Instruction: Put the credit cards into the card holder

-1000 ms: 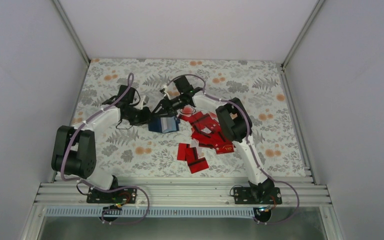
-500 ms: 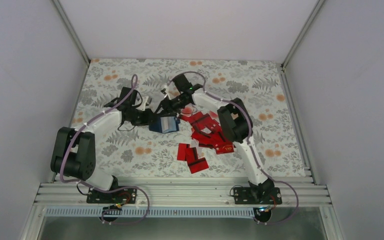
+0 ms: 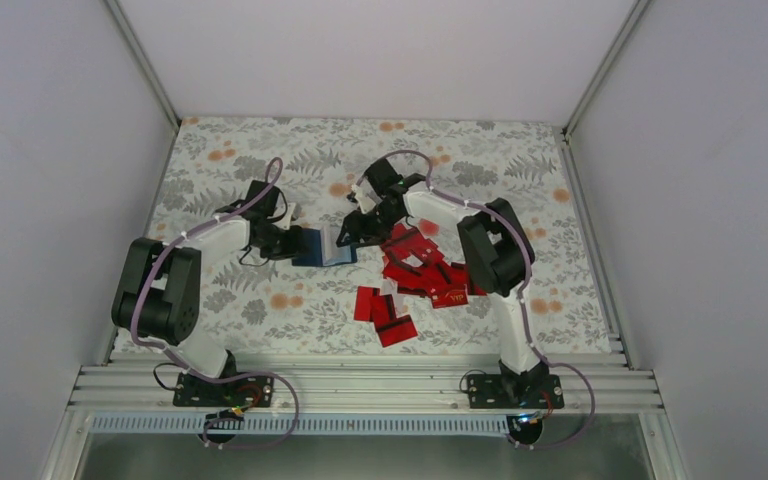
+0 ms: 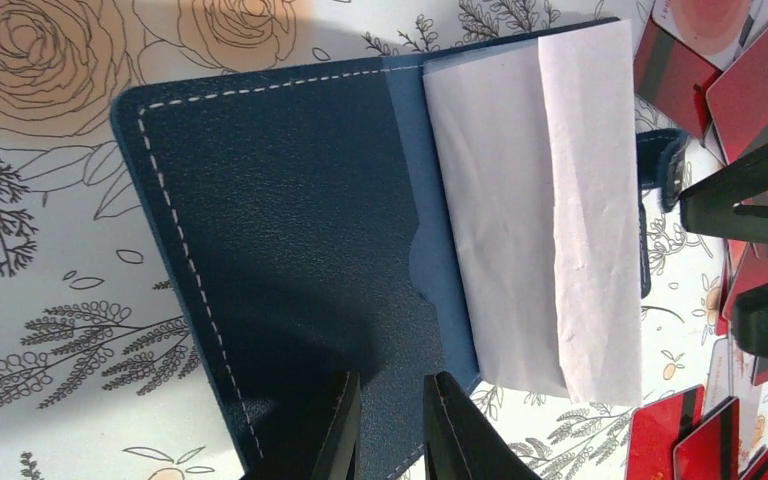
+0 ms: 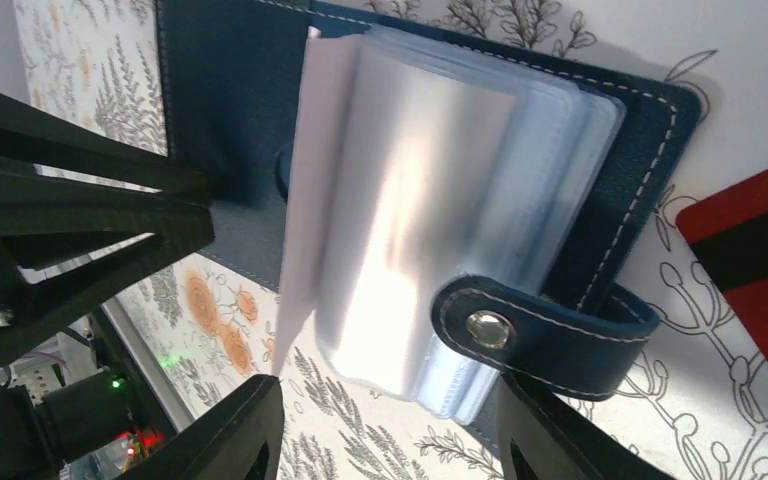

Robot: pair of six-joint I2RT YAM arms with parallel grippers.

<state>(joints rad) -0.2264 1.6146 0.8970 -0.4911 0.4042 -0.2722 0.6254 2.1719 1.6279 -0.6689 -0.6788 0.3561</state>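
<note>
Dark navy-blue stitched wallet-type card holder (image 4: pixel 290 230) lies open on the floral-print table cover (image 3: pixel 520 180), about mid-table, between the two arms.

Left gripper (image 4: pixel 392 392): jaws narrow, slightly apart over the holder's navy cover leaf. It comes in from the holder's left side in the top view.

Right gripper (image 5: pixel 390 420): jaws wide apart and holding nothing. One finger sits on each side of the near end of the holder's inner stack.

Inside the holder:
- A white folded paper insert (image 4: pixel 540 200) lies over the inner leaf.
- A stack of clear plastic sleeves (image 5: pixel 430 200) is fanned slightly above the right cover.
- A navy strap with a metal snap stud (image 5: pixel 535 335) curls over the sleeve edge, unfastened.

Small thin red rectangular credit cards (image 3: pixel 415 270) lie loose in a scattered, overlapping pile just right of the holder and toward the near edge. Several show a dark stripe; one has gold lettering. No red card can be seen in the sleeves. One striped card lies just beside the holder's right cover in the right wrist view.
</note>
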